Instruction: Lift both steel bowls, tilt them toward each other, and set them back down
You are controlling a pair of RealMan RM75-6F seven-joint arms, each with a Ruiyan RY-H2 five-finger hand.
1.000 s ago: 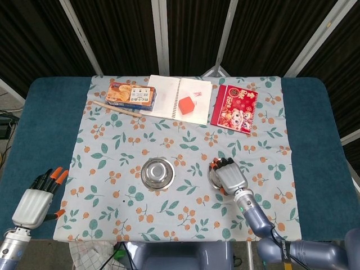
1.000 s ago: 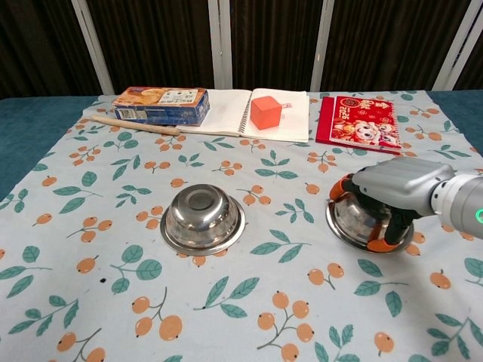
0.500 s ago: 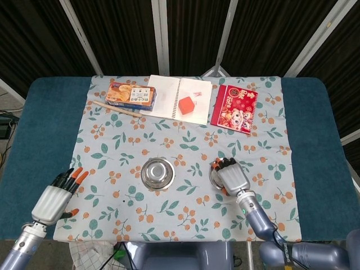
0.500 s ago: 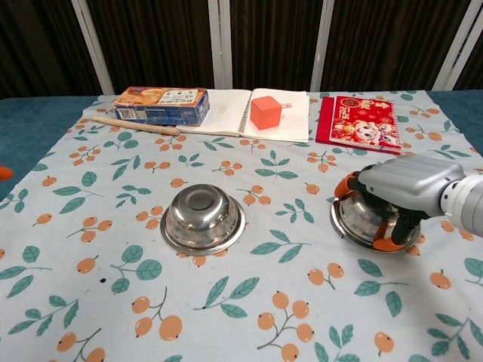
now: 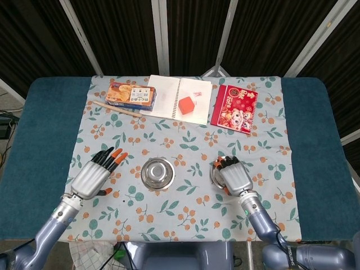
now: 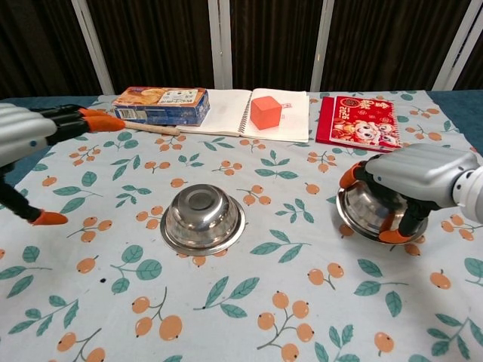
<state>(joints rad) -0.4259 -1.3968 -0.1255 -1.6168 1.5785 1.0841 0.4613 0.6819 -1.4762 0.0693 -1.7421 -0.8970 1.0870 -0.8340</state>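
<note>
One steel bowl (image 6: 202,217) (image 5: 157,172) sits upside down on the flowered cloth near the table's middle. My left hand (image 5: 97,175) (image 6: 26,139) hovers to its left with fingers spread, holding nothing, a clear gap away from it. The second steel bowl (image 6: 370,213) (image 5: 215,174) is gripped by my right hand (image 6: 411,183) (image 5: 233,176), whose fingers wrap over its rim from above. That bowl is tipped up a little off the cloth on its right side. Much of it is hidden under the hand in the head view.
Along the far edge lie a biscuit box (image 6: 160,105), a wooden stick (image 6: 136,126), an open notebook (image 6: 240,113) with an orange cube (image 6: 266,112) on it, and a red booklet (image 6: 358,123). The flowered cloth (image 6: 249,302) covers the blue table (image 5: 39,118).
My left hand has swung in from the table's near left edge to a spot beside the middle bowl. My right hand has raised its bowl slightly and shifted it right.
</note>
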